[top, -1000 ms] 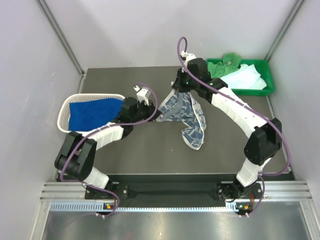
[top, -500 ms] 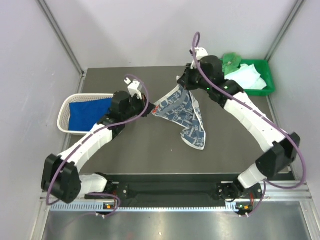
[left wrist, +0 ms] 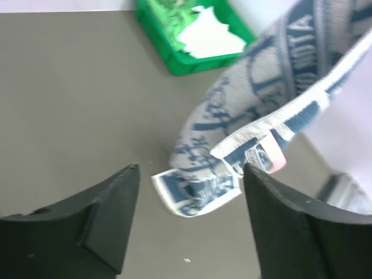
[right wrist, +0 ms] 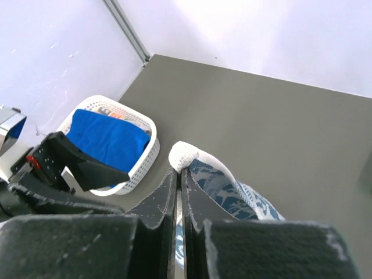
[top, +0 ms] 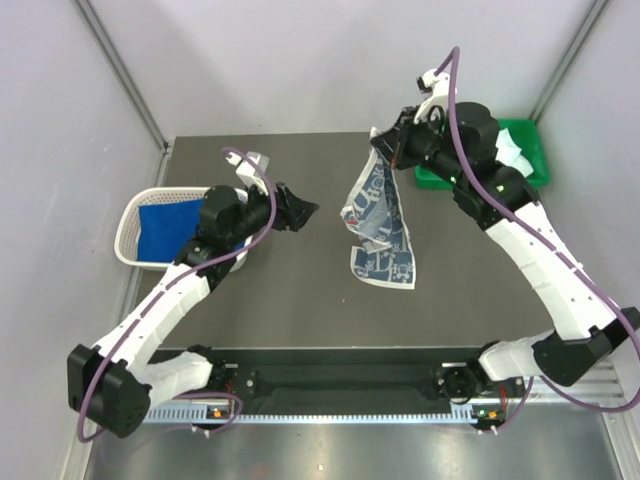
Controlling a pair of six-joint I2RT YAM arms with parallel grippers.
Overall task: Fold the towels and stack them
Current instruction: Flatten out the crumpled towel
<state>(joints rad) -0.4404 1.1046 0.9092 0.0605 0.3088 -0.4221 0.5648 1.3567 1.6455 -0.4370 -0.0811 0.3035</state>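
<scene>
On the dark table (top: 300, 300), the blue-grey patterned towel (top: 380, 225) hangs at centre, hem touching down. The right gripper (top: 388, 148) pinches its top corner, probably to let it drape flat. At its 9 o'clock, the left gripper (top: 305, 210) gapes wide, empty.
</scene>
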